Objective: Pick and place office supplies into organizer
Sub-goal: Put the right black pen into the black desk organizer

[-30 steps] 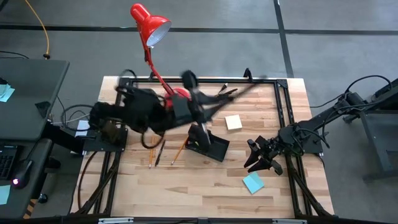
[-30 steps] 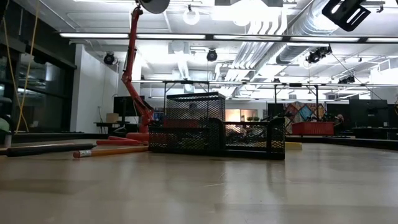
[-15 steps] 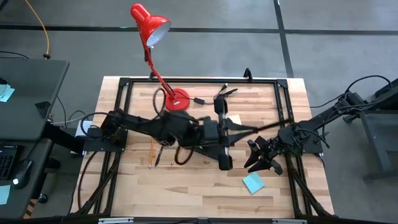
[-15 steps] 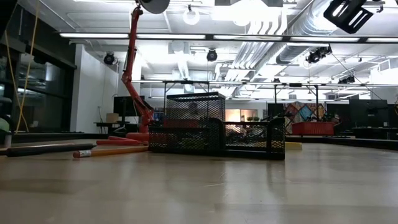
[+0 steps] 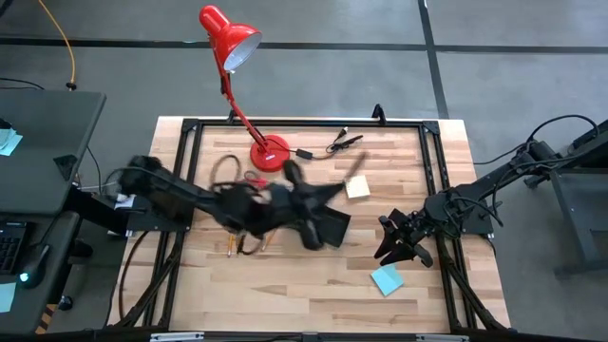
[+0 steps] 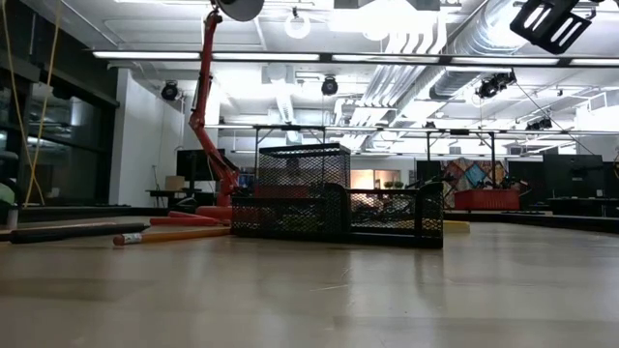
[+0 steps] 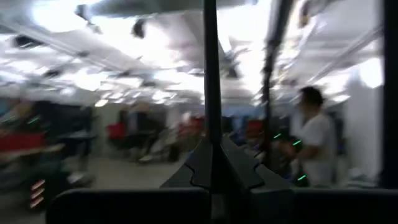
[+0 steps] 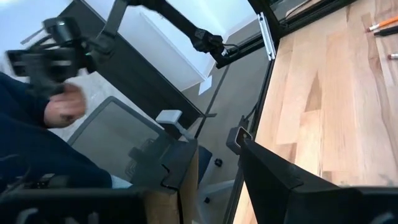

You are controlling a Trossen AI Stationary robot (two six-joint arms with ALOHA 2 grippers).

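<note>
**Left arm.** It reaches from the desk's left edge across the middle, heavily motion-blurred in the high view. The left end effector [image 5: 323, 193] sits above the centre of the desk [image 5: 313, 285], over the organizer's area. In the left wrist view its fingers [image 7: 239, 171] are pressed together on a thin dark rod that stands straight up between them, taken to be a dark pen [image 7: 210, 74]. In the high view the same thin item slants from the fingertips toward the back of the desk, past the pale yellow sticky-note pad [image 5: 357, 186]. It is well clear of the pad.

**Right arm.** It is parked at the desk's right side. The right end effector [image 5: 399, 249] hangs well above the surface, fingers partly spread and gripping nothing (the right wrist view shows a clear gap between the two fingers [image 8: 273, 177]).

**Organizer.** The black mesh tray [image 5: 331, 228] lies on the desk a little right of centre, partly covered by the left arm in the high view. The low view shows it upright, with a taller compartment beside a lower one [image 6: 338, 208].

**Remaining supplies.**
- The teal-blue sticky-note pad [image 5: 387, 279] lies near the front right, just beside the right end effector in the high view.
- The orange-yellow pencils [image 5: 231, 247] lie left of the organizer, on bare wood, apart from it.
- One pencil is visible lengthwise in the low view [image 6: 174, 235].

**Other items.**
- The red desk lamp [image 5: 269, 152] stands at the back of the desk.
- The black cable with clips [image 5: 342, 142] lies to its right.
- A person [image 7: 314, 143] stands in the room beyond, blurred.
</note>
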